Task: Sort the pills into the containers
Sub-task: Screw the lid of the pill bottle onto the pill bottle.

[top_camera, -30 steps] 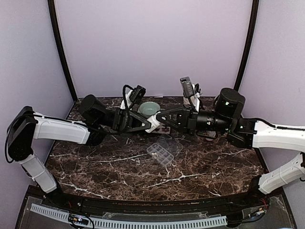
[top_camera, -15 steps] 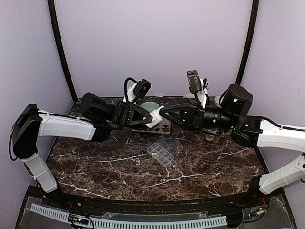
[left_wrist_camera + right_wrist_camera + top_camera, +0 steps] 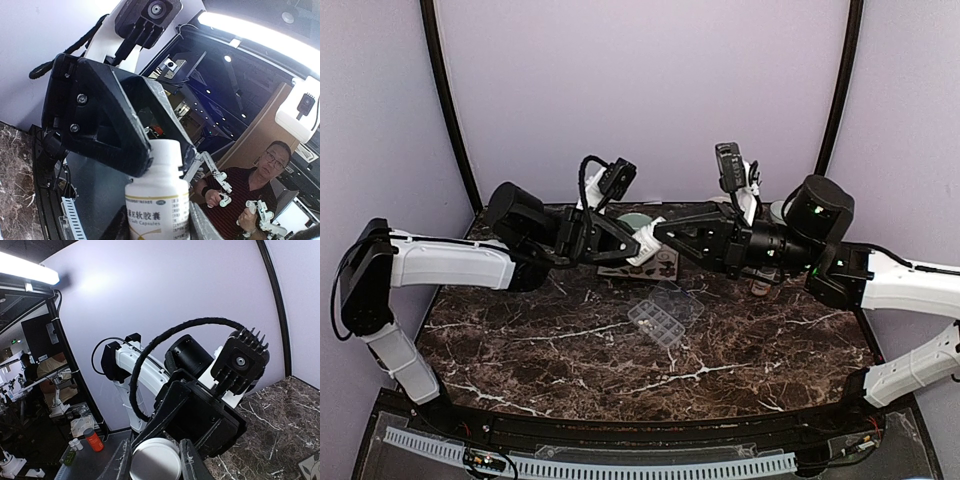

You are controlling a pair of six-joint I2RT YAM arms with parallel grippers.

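Where the left tool and right tool meet high over the counter, the open pill box lies on it just nearward, midway between both arms. Left wrist: left tool pinches a white bottle. Right wrist: right tool clamps its cap.

Table: we see a dark brown marble-look top with white veins.
Pill box: clear, two rows of compartments, near the table's middle.
Lid: clear, open on the pill box's far-right side.
Sheet: flat, light beige, just behind the pill box.
Bowl: pale green, further back, mostly hidden.
Small bottle: back-right of the pill box; we can't make out details.
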